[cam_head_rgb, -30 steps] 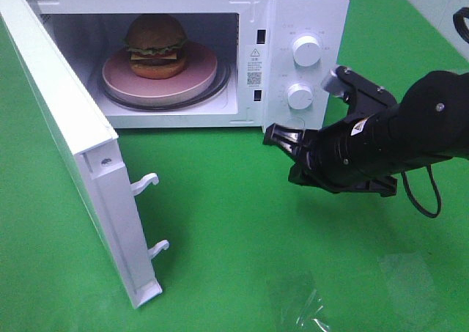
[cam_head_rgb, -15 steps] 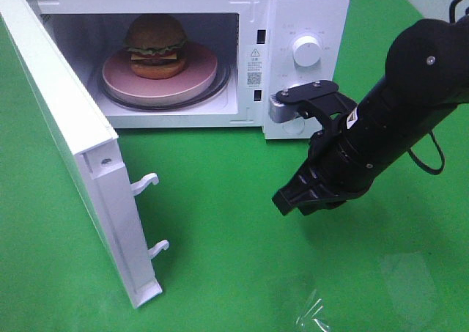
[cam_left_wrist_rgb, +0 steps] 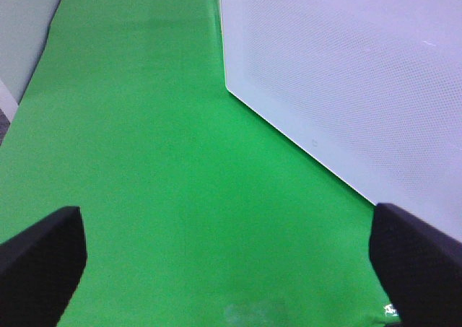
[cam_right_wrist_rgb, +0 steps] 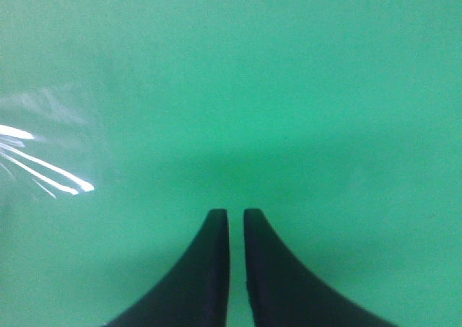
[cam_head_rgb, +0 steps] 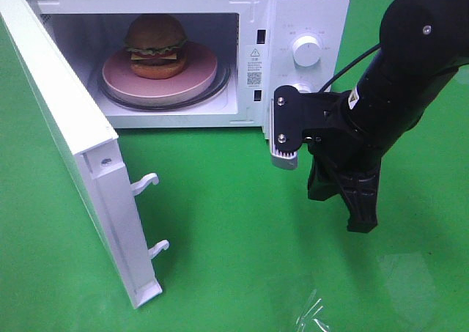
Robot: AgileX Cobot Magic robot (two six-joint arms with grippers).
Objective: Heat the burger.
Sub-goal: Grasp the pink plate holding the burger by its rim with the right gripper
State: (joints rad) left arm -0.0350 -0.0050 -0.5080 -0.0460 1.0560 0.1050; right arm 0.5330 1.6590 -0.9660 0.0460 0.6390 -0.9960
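The burger (cam_head_rgb: 155,46) sat on the round pink plate (cam_head_rgb: 199,78) inside the white microwave (cam_head_rgb: 308,9), up at about eleven o'clock in the high view. The microwave door (cam_head_rgb: 69,138) stood wide open, swung out toward nine o'clock, with its two latch hooks (cam_head_rgb: 146,182) jutting from the free edge.

Over at three o'clock, the right gripper (cam_head_rgb: 344,213) pointed down at the green mat (cam_head_rgb: 220,222), just in front of the control panel with its upper dial (cam_head_rgb: 305,50). In the right wrist view, the right gripper (cam_right_wrist_rgb: 236,215) showed its two dark fingers (cam_right_wrist_rgb: 202,269) nearly together, only a thin slit of green between the tips, nothing pinched. A crinkled patch of clear film (cam_right_wrist_rgb: 40,164) glinted on the mat nearby.

The left gripper (cam_left_wrist_rgb: 227,258) had its jaws spread wide, one dark pad (cam_left_wrist_rgb: 40,262) at each lower corner of its wrist view, empty, hanging over mat beside a white perforated panel of the microwave (cam_left_wrist_rgb: 346,81).
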